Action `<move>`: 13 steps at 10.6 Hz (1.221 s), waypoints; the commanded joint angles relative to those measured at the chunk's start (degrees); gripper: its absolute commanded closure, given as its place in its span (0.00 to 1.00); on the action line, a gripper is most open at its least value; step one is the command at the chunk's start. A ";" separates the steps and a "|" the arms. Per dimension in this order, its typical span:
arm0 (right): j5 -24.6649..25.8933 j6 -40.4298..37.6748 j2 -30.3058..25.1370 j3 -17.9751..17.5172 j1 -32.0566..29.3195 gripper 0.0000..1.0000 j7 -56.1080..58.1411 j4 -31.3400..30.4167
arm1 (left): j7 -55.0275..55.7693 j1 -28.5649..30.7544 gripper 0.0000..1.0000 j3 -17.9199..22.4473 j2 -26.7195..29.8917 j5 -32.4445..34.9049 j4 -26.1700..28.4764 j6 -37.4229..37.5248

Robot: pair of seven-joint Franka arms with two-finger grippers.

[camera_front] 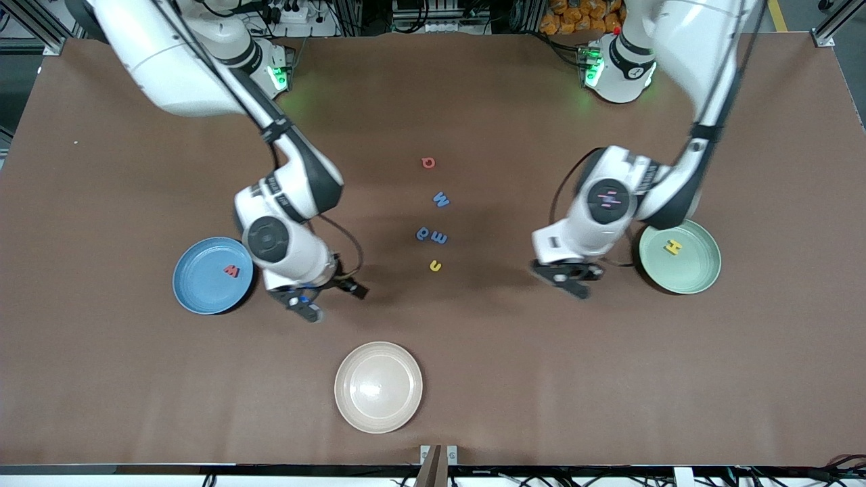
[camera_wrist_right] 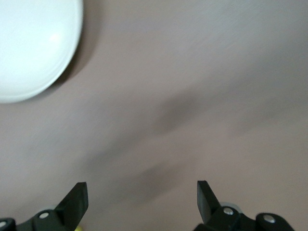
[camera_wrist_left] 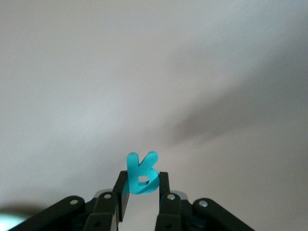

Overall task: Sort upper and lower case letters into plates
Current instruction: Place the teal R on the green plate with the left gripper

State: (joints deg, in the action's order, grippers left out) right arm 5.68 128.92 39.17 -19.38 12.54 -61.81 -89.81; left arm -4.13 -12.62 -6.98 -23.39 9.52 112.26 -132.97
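The left gripper [camera_wrist_left: 140,190], over bare table beside the green plate [camera_front: 703,270], clamps a teal letter [camera_wrist_left: 141,174], likely for sorting there. The right gripper [camera_front: 328,299] moves, fingers apart, beside the blue plate [camera_front: 196,284].

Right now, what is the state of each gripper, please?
Left gripper: shut on the teal letter, above bare table beside the mint green plate.
Right gripper: open, empty, beside the blue plate.

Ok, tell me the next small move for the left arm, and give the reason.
Probably carry it over the mint green plate and release. The left gripper is shut on a teal letter, seemingly a capital R, hanging over bare table beside that plate, which already holds a yellow H. The right gripper is moving, open, beside the blue plate.
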 commanded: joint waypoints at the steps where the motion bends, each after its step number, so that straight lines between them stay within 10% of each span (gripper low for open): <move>1: -0.06 4.83 3.62 -0.84 4.22 0.00 -1.12 1.39 | 0.09 8.28 1.00 -1.10 7.81 1.29 10.67 -0.89; 7: 0.56 6.08 11.98 -0.66 11.53 0.00 -9.64 11.31 | -0.44 15.96 1.00 5.21 9.07 1.20 15.71 -0.80; 9: 0.65 5.56 15.57 -0.22 13.38 0.00 -12.00 16.05 | -2.97 15.96 0.71 7.33 8.28 1.12 15.62 -1.50; 11: 0.56 4.94 16.90 1.96 15.49 0.00 -13.25 17.30 | -3.69 15.78 0.00 7.78 8.10 1.12 15.27 -1.77; 13: 0.56 4.76 17.70 2.06 15.76 0.00 -14.12 17.30 | -3.34 13.86 0.00 7.69 8.79 1.12 14.92 -1.77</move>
State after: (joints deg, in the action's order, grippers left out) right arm 5.80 134.95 55.20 -17.93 27.32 -73.96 -75.30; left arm -7.35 2.79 0.65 -15.81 9.55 126.89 -134.42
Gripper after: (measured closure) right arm 0.000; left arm 0.352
